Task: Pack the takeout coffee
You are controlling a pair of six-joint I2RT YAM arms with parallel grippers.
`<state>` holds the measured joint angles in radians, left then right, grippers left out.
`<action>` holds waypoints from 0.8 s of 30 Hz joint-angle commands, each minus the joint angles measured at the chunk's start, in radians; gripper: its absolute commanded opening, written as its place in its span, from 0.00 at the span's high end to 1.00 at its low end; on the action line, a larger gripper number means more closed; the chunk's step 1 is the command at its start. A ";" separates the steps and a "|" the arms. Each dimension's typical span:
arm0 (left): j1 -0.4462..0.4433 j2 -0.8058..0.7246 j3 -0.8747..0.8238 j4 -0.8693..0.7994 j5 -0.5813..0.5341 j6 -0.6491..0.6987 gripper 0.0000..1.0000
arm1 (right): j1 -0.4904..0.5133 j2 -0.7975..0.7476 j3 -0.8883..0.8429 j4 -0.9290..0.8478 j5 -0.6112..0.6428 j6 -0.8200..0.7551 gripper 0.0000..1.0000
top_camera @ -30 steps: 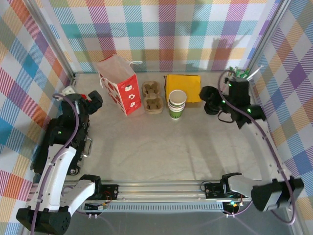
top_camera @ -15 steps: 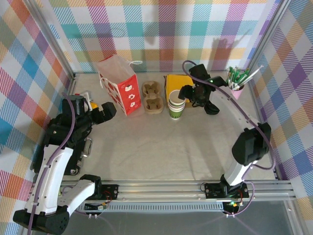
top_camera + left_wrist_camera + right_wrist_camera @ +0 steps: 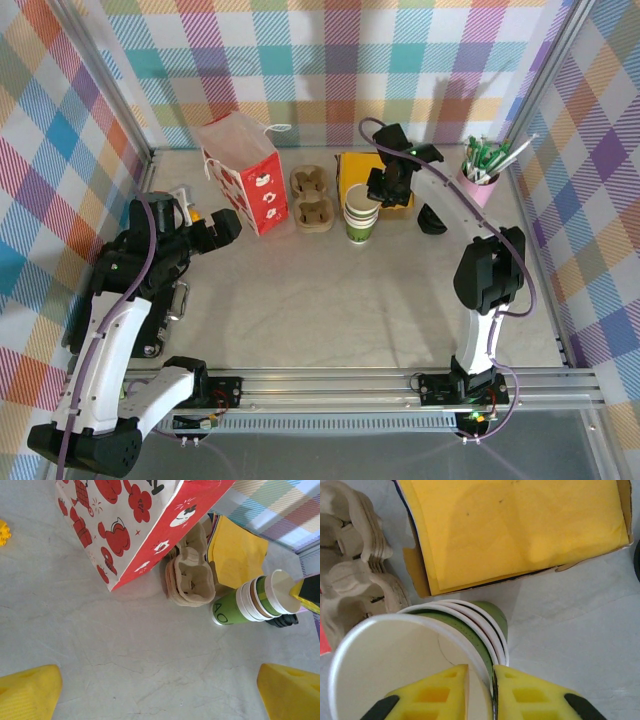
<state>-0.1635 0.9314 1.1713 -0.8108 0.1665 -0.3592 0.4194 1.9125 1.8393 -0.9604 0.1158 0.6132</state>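
Right tool (image 3: 480, 674) is clenched on the rim of the takeout cup (image 3: 395, 665), one finger inside and one outside. The cup sits topmost on the nested stack (image 3: 360, 228), far side of the worktop (image 3: 330, 290), between the pulp carrier (image 3: 312, 198) and the yellow napkins (image 3: 385, 170).

Lift straight up and slowly. Watch that the cup beneath does not ride along.

Cup: white inside, round rim, wall mostly sunk in the stack.

Left tool (image 3: 222, 228) is released, beside the red bag (image 3: 245, 175).
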 commanded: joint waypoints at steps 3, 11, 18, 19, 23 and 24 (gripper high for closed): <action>-0.007 -0.008 0.001 0.005 0.020 0.022 0.00 | 0.012 0.007 0.076 -0.060 0.009 -0.018 0.93; -0.007 -0.008 0.027 -0.008 0.018 0.025 0.00 | 0.019 -0.018 0.296 -0.226 0.025 -0.080 1.00; -0.008 -0.026 0.057 -0.031 -0.001 0.032 0.00 | 0.080 -0.079 0.479 -0.397 0.035 -0.123 1.00; -0.008 -0.029 0.060 -0.031 -0.001 0.032 0.00 | 0.097 -0.099 0.470 -0.407 0.036 -0.128 1.00; -0.007 -0.047 0.058 -0.030 -0.004 0.032 0.00 | 0.185 -0.204 0.312 -0.396 0.063 -0.117 1.00; -0.007 -0.051 0.056 -0.029 -0.004 0.031 0.00 | 0.206 -0.230 0.255 -0.380 0.075 -0.104 1.00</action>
<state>-0.1635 0.9009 1.2041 -0.8181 0.1711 -0.3439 0.5797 1.7420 2.1864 -1.2911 0.1593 0.5083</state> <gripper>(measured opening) 0.997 0.065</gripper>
